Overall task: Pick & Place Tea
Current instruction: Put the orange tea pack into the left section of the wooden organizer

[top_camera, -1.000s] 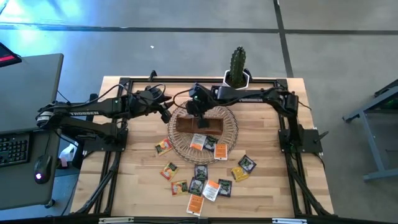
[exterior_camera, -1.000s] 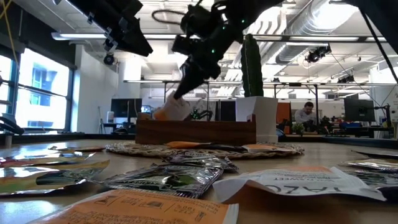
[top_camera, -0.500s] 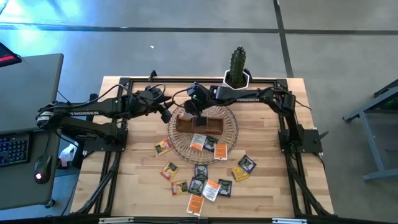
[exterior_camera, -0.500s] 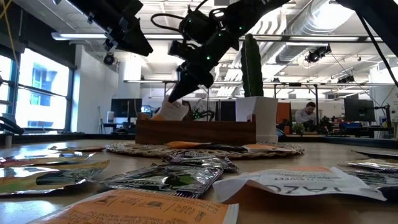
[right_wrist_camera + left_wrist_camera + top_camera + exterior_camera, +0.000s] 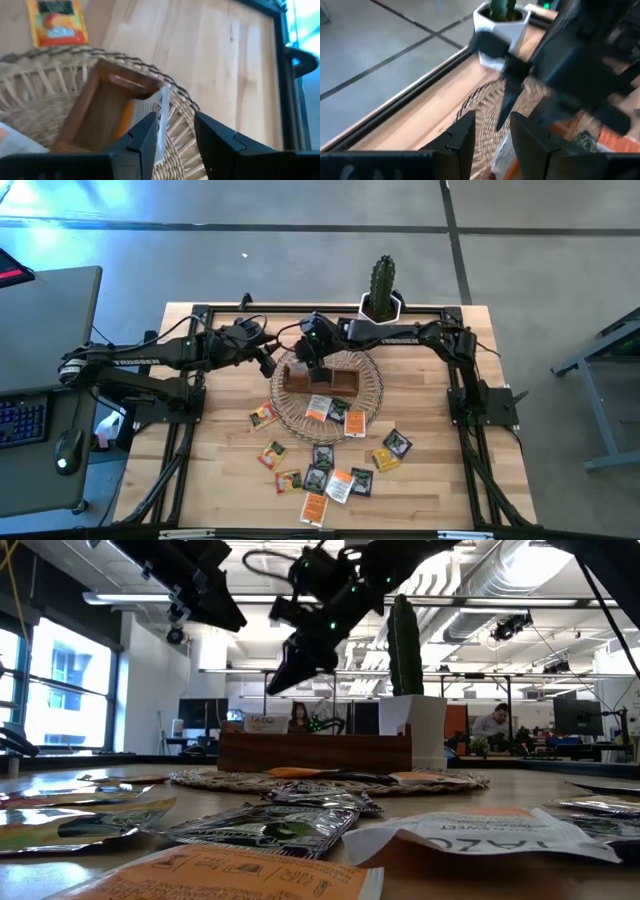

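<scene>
A light wooden table fills the middle of the high view, edged by a dark metal frame. A round wicker basket lies at its centre. A cactus in a white pot stands at the upper edge. Loose tea packets lie scattered below the basket, one orange packet to its lower left.

A brown wooden compartment box sits in a round wicker basket mid-tabletop, small square tea packets scattered in front.
</scene>
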